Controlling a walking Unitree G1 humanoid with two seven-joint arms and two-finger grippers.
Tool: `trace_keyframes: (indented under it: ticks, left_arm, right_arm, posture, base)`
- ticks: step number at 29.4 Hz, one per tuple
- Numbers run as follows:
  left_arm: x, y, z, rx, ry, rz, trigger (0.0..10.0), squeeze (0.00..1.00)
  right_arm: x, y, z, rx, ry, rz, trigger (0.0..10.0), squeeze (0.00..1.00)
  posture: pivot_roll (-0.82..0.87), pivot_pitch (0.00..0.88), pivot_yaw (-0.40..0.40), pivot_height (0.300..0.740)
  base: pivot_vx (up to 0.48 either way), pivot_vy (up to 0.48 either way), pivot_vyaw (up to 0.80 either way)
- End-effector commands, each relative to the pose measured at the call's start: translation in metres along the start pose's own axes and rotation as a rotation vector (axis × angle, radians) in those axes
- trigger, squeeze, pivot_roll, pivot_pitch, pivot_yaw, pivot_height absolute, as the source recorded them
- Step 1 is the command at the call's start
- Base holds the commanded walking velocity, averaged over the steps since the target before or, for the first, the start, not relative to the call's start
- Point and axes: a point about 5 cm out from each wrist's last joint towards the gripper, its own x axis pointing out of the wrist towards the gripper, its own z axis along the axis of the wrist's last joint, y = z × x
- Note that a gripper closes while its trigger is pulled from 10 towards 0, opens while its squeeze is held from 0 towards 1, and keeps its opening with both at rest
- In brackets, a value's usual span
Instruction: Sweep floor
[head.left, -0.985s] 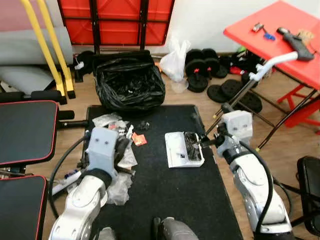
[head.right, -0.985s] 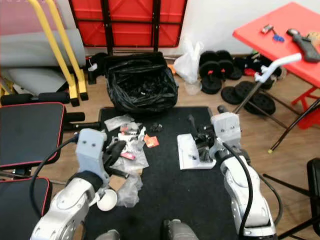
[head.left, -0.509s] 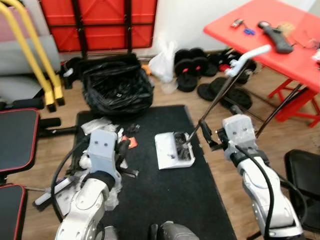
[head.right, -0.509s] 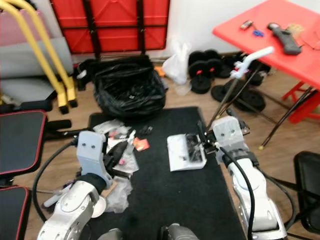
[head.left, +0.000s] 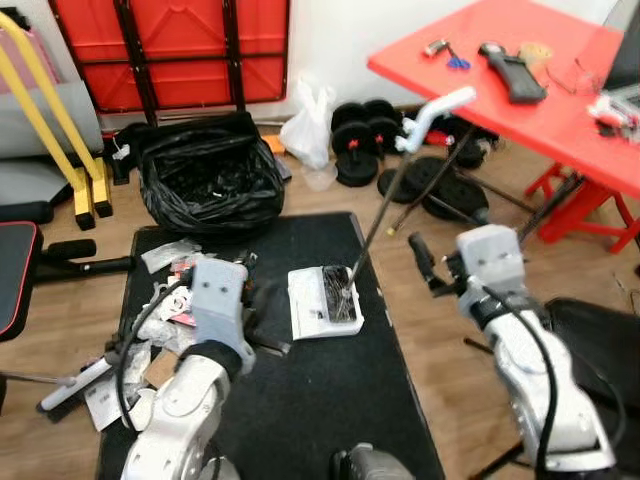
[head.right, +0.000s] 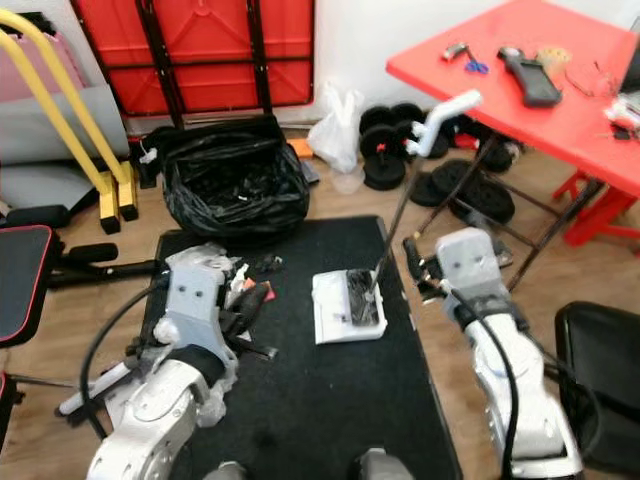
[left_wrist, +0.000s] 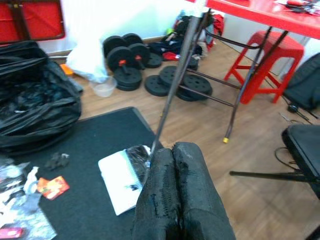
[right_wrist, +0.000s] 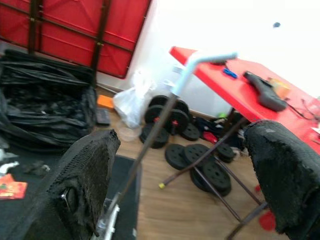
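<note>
With my right gripper (head.right: 412, 262) open beside the leaning sweeper (head.left: 323, 299) on the black mat (head.left: 300, 400), left gripper (left_wrist: 176, 192) closed and empty, litter (head.right: 245, 285) unswept, I judge the unheld handle (head.left: 400, 165) may topple if the arm knocks it.

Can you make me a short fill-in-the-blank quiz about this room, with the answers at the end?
1. The white dustpan lies on a mat coloured ____.
2. The weight plates lie on the floor under a table coloured ____.
3. Seen from the right wrist, the right gripper has its fingers ____.
4. The bin bag beyond the mat is coloured ____.

Missing words: black; red; open; black
</note>
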Motion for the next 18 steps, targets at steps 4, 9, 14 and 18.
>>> trace_keyframes:
  ticks: [4, 9, 14, 18]
  left_arm:
    - [-0.003, 0.001, -0.004, 0.005, 0.024, -0.008, 10.0, 0.0]
    - [-0.003, 0.0, -0.003, 0.009, 0.023, -0.007, 10.0, 0.0]
    - [-0.003, -0.001, -0.002, 0.014, 0.023, -0.004, 10.0, 0.0]
    - [-0.003, 0.0, -0.002, 0.015, 0.021, -0.001, 10.0, 0.0]
  right_arm:
    - [-0.002, 0.002, -0.002, 0.049, 0.016, 0.002, 10.0, 0.0]
    - [-0.002, 0.001, -0.001, 0.099, 0.005, 0.004, 10.0, 0.0]
    - [-0.002, 0.004, 0.004, 0.152, -0.029, 0.042, 10.0, 0.0]
    - [-0.002, 0.012, 0.026, 0.533, -0.166, 0.2, 10.0, 0.0]
  posture:
    - [-0.1, 0.192, -0.158, 0.74]
    - [-0.1, 0.199, -0.156, 0.74]
    - [-0.1, 0.2, -0.156, 0.74]
    - [-0.1, 0.201, -0.156, 0.74]
  base:
    - [0.0, 0.0, 0.0]
    - [0.0, 0.0, 0.0]
    - [0.0, 0.0, 0.0]
    - [0.0, 0.0, 0.0]
